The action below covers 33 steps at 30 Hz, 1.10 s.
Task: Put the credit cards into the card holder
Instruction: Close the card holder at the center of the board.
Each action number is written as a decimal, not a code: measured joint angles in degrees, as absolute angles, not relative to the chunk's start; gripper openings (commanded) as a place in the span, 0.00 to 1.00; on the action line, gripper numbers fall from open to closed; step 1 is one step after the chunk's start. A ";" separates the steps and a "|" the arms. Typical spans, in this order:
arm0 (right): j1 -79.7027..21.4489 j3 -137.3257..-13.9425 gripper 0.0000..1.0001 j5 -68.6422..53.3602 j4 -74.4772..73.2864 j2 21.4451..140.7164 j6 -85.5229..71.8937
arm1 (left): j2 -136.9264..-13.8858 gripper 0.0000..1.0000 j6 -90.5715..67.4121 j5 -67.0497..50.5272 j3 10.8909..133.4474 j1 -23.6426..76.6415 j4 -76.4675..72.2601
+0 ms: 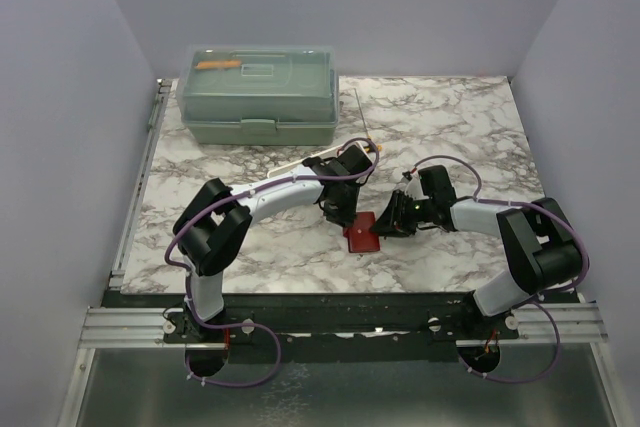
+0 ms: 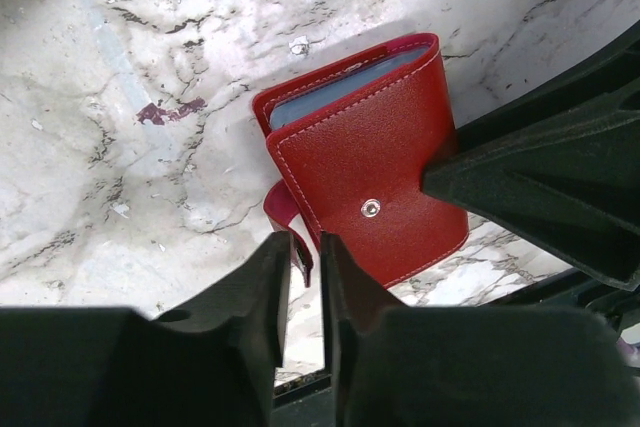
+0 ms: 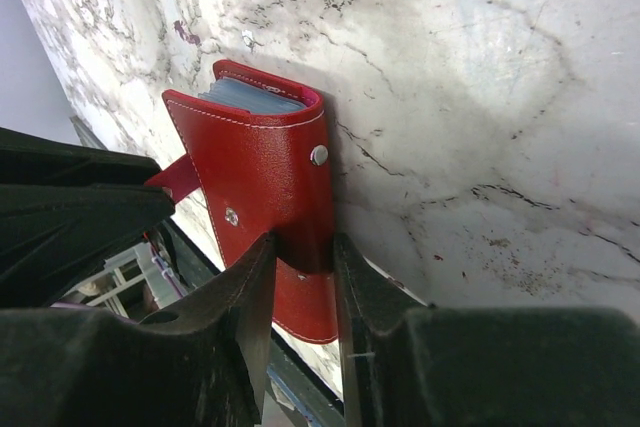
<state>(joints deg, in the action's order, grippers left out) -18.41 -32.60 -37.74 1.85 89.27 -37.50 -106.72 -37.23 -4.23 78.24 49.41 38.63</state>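
The red card holder point(image 1: 362, 235) lies near the middle of the marble table point(image 1: 460, 127), between both grippers. In the left wrist view the holder point(image 2: 370, 157) is folded over, with blue-grey credit cards point(image 2: 330, 92) showing at its open top edge. My left gripper point(image 2: 305, 247) is part open at the holder's red strap point(image 2: 283, 209). In the right wrist view my right gripper point(image 3: 303, 247) is closed on the side edge of the holder's cover point(image 3: 265, 177). The cards point(image 3: 250, 97) show inside it there too. No loose card is in view.
A green plastic box with a clear lid point(image 1: 258, 95) stands at the back left. A thin rod point(image 1: 364, 119) lies behind the left gripper point(image 1: 340, 213). The right gripper point(image 1: 388, 227) is right of the holder. A metal rail point(image 1: 340, 319) runs along the near edge.
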 measured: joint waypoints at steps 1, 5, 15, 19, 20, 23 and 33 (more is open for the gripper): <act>-18.44 -32.60 0.29 -37.74 1.87 89.30 -37.50 | -106.72 0.28 -37.28 -4.23 78.26 49.47 38.72; -18.46 -32.62 0.29 -37.74 1.89 89.36 -37.50 | -106.69 0.26 -37.30 -4.25 78.26 49.76 38.85; -18.81 -32.73 0.29 -37.76 1.98 89.65 -37.47 | -104.88 0.22 -37.76 -4.25 78.26 49.91 38.94; -18.83 -32.73 0.29 -37.76 2.02 89.69 -37.47 | -104.86 0.24 -37.80 -4.25 78.26 49.89 38.96; -18.83 -32.73 0.29 -37.76 2.02 89.71 -37.47 | -104.86 0.24 -37.91 -4.25 78.26 49.91 38.96; -19.09 -32.88 0.29 -37.76 2.04 89.86 -37.47 | -104.88 0.23 -37.95 -4.25 78.15 49.91 39.00; -19.55 -33.36 0.28 -37.76 2.04 90.37 -37.47 | -104.88 0.22 -37.93 -4.21 77.62 49.91 39.20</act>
